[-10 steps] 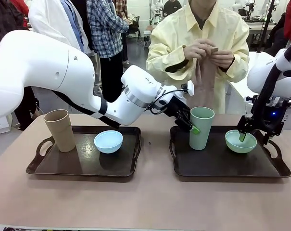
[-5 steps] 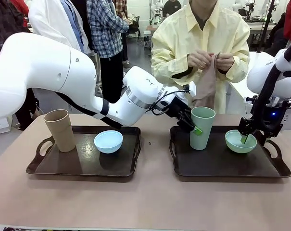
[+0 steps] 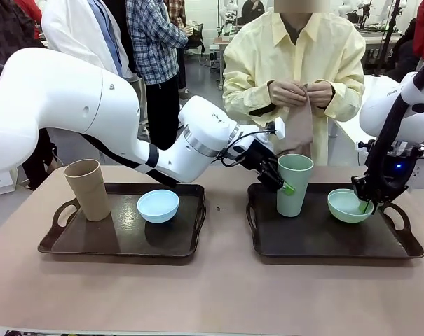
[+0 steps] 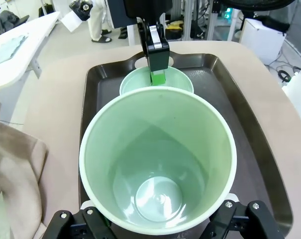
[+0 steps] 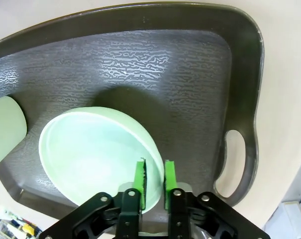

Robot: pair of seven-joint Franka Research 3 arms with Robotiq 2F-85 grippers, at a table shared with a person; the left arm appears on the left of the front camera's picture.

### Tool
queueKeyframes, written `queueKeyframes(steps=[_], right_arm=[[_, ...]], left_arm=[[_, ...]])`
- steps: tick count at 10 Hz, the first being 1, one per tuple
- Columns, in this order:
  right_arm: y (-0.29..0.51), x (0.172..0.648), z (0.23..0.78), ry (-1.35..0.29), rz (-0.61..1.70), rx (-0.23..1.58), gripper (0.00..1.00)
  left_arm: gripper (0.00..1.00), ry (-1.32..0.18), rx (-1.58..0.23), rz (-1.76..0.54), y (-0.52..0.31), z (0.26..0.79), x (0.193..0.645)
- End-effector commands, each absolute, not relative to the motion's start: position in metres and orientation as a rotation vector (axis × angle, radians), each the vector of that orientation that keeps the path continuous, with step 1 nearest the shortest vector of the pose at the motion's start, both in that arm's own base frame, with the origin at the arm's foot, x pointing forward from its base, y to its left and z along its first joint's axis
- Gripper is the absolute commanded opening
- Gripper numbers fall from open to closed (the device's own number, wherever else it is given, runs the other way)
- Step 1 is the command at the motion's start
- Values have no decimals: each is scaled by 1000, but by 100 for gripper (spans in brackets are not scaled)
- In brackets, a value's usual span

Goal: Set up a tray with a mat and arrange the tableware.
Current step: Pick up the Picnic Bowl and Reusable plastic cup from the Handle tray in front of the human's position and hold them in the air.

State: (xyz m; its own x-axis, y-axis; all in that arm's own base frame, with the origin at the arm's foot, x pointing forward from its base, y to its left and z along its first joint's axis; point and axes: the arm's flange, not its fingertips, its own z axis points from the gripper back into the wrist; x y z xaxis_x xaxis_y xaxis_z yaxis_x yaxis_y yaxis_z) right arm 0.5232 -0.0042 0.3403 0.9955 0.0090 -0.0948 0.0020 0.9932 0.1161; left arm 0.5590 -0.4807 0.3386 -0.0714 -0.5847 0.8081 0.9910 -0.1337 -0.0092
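Over on the right dark tray [image 3: 317, 241], left tool [image 3: 287, 187] clamps the pale green plastic tumbler [image 3: 296, 199] mid-wall and right tool [image 5: 154, 172] pinches the rim of the pale green round bowl [image 5: 90, 149], both look light, stiff, probably slippy.

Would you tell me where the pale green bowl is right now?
In the front view, the pale green bowl is on the right tray, beside the pale green tumbler, its rim pinched by the right gripper.
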Motion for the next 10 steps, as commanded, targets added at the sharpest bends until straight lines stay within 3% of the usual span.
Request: queueKeyframes(steps=[1,2,3,4,6,10], right_arm=[[-6,525,339,105,-1,92,0],[-6,525,339,108,-4,90,0],[-6,526,339,110,-6,87,0],[-7,526,339,112,-7,87,0],[-6,522,349,109,6,106,0],[-10,472,438,-7,29,166,0]], left_arm=[[28,-678,-813,-1543,-480,344,560],[0,-675,-809,-1543,-479,344,559],[28,-673,-810,-1543,-478,344,560],[0,-670,-809,-1540,-478,344,560],[0,-613,-778,-1562,-479,351,553],[0,-740,-742,-1568,-461,442,510]])
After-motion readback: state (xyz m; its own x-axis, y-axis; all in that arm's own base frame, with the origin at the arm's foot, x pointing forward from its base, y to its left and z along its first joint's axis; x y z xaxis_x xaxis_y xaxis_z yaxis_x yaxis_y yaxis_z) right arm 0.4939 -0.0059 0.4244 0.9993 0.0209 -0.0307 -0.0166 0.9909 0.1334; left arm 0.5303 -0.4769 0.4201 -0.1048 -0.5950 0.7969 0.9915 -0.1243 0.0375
